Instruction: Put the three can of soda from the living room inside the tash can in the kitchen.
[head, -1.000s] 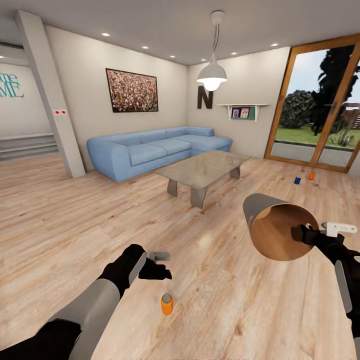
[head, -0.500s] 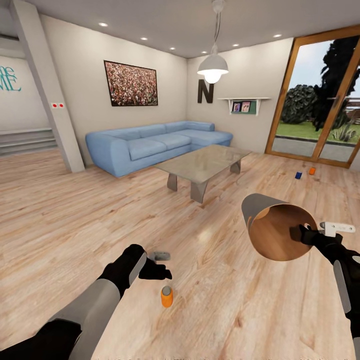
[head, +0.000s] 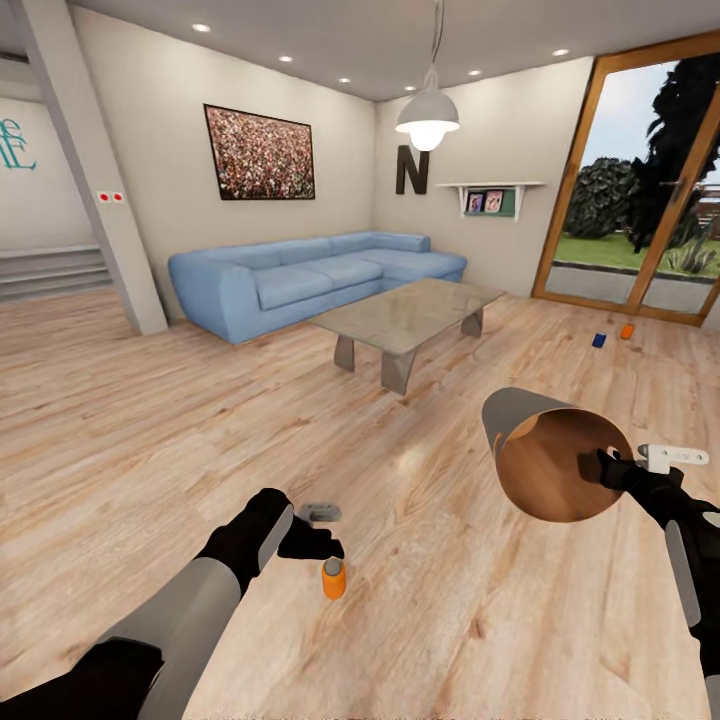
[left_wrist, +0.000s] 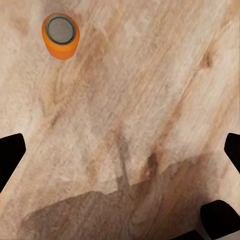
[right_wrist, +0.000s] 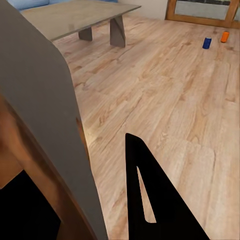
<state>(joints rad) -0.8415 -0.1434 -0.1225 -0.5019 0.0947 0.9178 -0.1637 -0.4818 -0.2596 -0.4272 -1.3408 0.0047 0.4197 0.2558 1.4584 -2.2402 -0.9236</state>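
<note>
Head view has the left gripper (head: 312, 530) spread wide, nothing held, orange can (head: 333, 578) on the floor at its 5 o'clock, right fingers (head: 612, 468) clamping the bin (head: 545, 460), so I'd centre first.

the whole head view has shifted since a second ago, so the camera has moved with the robot: the blue sofa (head: 300, 275), glass coffee table (head: 405, 318) and glass door (head: 640, 180) all sit a little higher in the frame, and the room reads slightly closer. the near orange can (head: 334, 578) on the wood floor (head: 150, 420) now lies just beside the left gripper (head: 312, 535), almost under its fingertips, where earlier it stood clearly nearer the robot. the far blue can (head: 599, 340) and far orange can (head: 627, 331) appear higher too.
</note>
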